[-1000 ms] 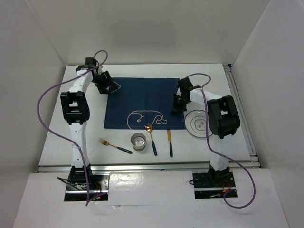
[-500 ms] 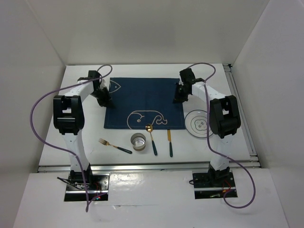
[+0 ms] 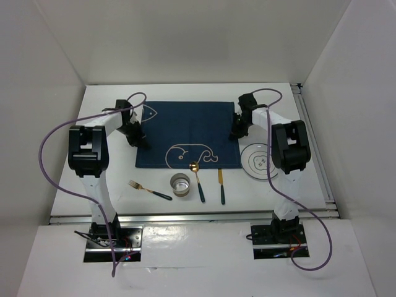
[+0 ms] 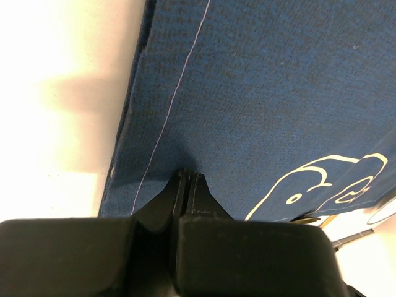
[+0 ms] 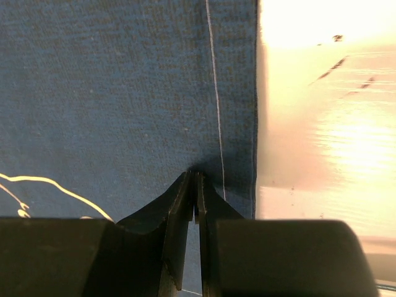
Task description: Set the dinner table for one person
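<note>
Jaws of the left gripper [image 4: 187,176] and right gripper [image 5: 193,175] are closed tip to tip with nothing visibly clamped, pressing on the dark blue whale-outline cloth placemat [image 3: 185,127] that spans between them. Both sit nearward of its far corners, which now lie flat, so the mat is judged laid. Beneath them the large white rectangular dinner table [image 3: 185,93] appears to lie with its long axis running jaw to jaw.

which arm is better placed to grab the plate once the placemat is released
Right, probably. The plate lies on the dinner table just off the placemat's right edge, near the right end effector pressing just inside that edge. The left end effector presses just inside the opposite edge, the whole placemat away.
</note>
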`<state>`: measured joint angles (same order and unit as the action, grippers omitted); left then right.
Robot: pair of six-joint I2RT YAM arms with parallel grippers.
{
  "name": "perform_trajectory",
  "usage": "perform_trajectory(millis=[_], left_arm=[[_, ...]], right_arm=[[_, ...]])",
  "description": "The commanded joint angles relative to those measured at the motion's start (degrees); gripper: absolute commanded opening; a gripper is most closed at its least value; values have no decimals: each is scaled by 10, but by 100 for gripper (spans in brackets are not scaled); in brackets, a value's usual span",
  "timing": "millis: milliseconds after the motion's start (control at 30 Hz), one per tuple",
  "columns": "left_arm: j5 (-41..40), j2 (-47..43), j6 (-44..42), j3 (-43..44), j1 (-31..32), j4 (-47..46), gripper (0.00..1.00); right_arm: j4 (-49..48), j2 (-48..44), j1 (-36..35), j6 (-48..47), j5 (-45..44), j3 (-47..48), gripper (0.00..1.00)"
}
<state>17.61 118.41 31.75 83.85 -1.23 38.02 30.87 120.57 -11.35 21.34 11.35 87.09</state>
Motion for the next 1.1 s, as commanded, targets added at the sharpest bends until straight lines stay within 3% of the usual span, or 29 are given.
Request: perform_trajectory(millis=[0, 367, 433, 467, 533, 600, 633, 767, 867, 967, 1067], left_arm=[[-43, -11, -5, -13, 1, 0, 0], [-58, -43, -11, -14, 1, 23, 0], [-75, -62, -17, 0, 1, 30, 6], [-82, -70, -25, 10, 10, 40, 11], [-106, -84, -33, 46, 28, 55, 30], [-111, -100, -41, 84, 46, 85, 37], [-119, -106, -47, 94, 52, 92, 43], [-119, -163, -52, 100, 81, 104, 54], [-96, -213, -52, 69, 107, 98, 54], [-96, -251, -52, 47, 131, 111, 53], [-107, -287, -38, 21, 131, 124, 51]], right_arm=[[2, 13, -2, -6, 17, 6, 17], [15, -2, -8, 6, -7, 31, 17], [44, -39, -8, 19, -31, 50, 17], [44, -59, -8, 19, -53, 55, 30], [44, -128, -8, 25, -72, 55, 57], [38, -170, -1, 25, -104, 40, 77], [45, -206, 5, 32, -110, 31, 79], [51, -300, 22, 43, -98, -66, 82], [33, -376, 22, 27, -37, -172, 82], [39, -421, -18, 14, 6, -227, 83], [39, -434, -128, 23, 19, -234, 87]])
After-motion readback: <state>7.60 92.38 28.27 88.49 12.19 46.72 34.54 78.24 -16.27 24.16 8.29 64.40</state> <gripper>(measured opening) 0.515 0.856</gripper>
